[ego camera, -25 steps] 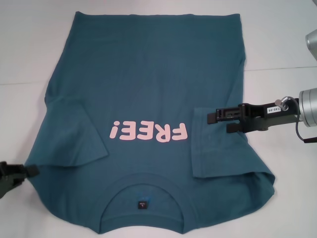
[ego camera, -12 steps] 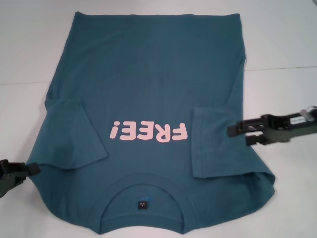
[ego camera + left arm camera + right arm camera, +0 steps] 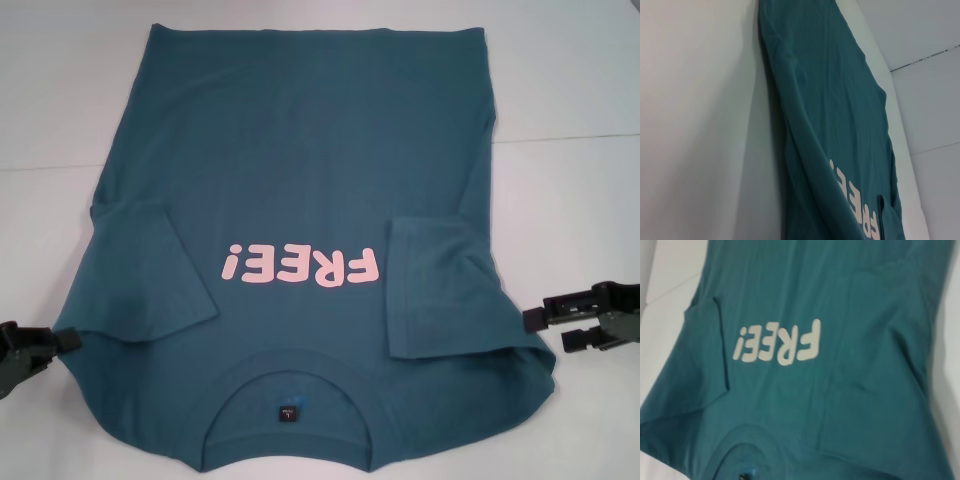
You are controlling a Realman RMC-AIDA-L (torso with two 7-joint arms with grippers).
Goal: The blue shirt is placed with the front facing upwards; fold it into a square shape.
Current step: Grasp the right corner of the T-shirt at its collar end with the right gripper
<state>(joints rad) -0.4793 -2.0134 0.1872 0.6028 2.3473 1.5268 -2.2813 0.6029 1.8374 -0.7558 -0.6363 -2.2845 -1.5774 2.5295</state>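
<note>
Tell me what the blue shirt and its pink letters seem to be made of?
The blue shirt looks like soft matte knit, probably cotton: it drapes in gentle creases, with no sheen. The pink letters look like a flat, opaque print on the cloth, with crisp edges.

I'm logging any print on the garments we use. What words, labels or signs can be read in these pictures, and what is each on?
"FREE!" in pale pink letters, upside down in the head view, on the chest of the blue shirt.
Small dark label inside the collar: a faint mark shows, too small to read.
Nothing else readable; neither the left gripper nor the right gripper shows a legible marking.
</note>
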